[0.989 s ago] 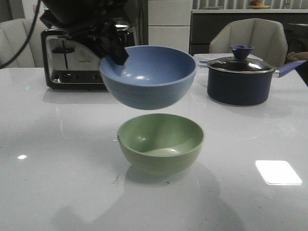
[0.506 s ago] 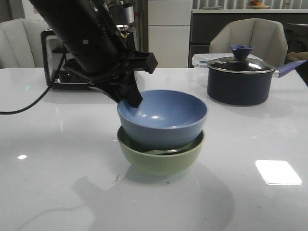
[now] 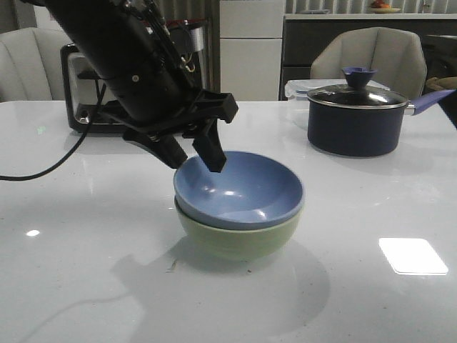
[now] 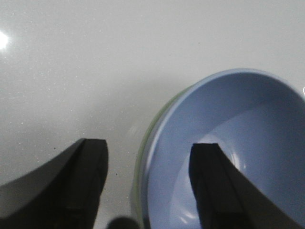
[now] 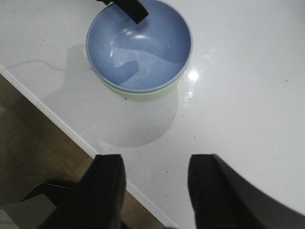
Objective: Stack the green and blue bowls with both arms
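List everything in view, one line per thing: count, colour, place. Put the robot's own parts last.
Round matte dusty blue bowl: one, light blue, nested inside the green bowl at mid-table.
Round matte sage green bowl: one, pale green, on the table under the blue bowl.
Dark lidded saucepan: one, navy with a blue knob and handle, back right of the table.
Chrome toaster: one, silver and black, back left, partly hidden by the arm.
Glossy white table: one, white, carrying all of the above.
Grey padded chairs: two, grey, behind the table.
Left hand: one, black, open, fingers either side of the blue bowl's rim.
Right hand: one, black, open, above the table's edge, away from the bowls.
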Motion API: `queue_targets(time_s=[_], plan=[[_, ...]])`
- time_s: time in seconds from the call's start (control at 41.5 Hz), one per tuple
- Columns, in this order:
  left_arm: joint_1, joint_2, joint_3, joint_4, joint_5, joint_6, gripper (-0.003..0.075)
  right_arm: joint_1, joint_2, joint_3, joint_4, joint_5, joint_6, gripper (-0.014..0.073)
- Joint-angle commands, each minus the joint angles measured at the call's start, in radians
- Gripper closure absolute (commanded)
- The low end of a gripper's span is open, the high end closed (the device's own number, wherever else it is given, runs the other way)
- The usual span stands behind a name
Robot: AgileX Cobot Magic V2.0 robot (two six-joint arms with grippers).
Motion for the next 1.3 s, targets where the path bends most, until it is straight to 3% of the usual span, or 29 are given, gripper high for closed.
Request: queue_targets(time_s=[0.0,0.217,0.506,0.699,0.772,1.013,1.278], plan=[[-0.007,-0.109,-0.036,-0.022,-0.031,0.026,0.0245,0.001,-0.009,-0.027,0.005,-0.056,-0.011,0.0162],[-0.007,-0.291,0.007,-0.007,0.018,0.067,0.0245,0.001,-0.009,-0.027,0.005,-0.056,-0.011,0.0162],[-0.036,-0.628,0.247,0.051,0.033,0.079,0.0245,0.001,-0.009,-0.027,0.005,-0.056,-0.011,0.0162],[-0.038,-0.828,0.385,0.106,0.111,0.072,0.0245,0.001,-0.009,-0.027,0.005,-0.056,-0.011,0.0162],[-0.038,-0.892,0.425,0.146,0.138,0.034,0.0245,0.001,-0.009,-0.027,0.005,-0.057,-0.011,0.0162],[-0.038,-1.056,0.518,0.392,0.204,-0.27,0.0245,0.001,-0.009,-0.027,0.005,-0.06,-0.011,0.0162],[-0.038,-1.093,0.539,0.397,0.192,-0.273,0.0245,-0.039,-0.011,-0.027,-0.015,-0.064,0.023,0.0162]])
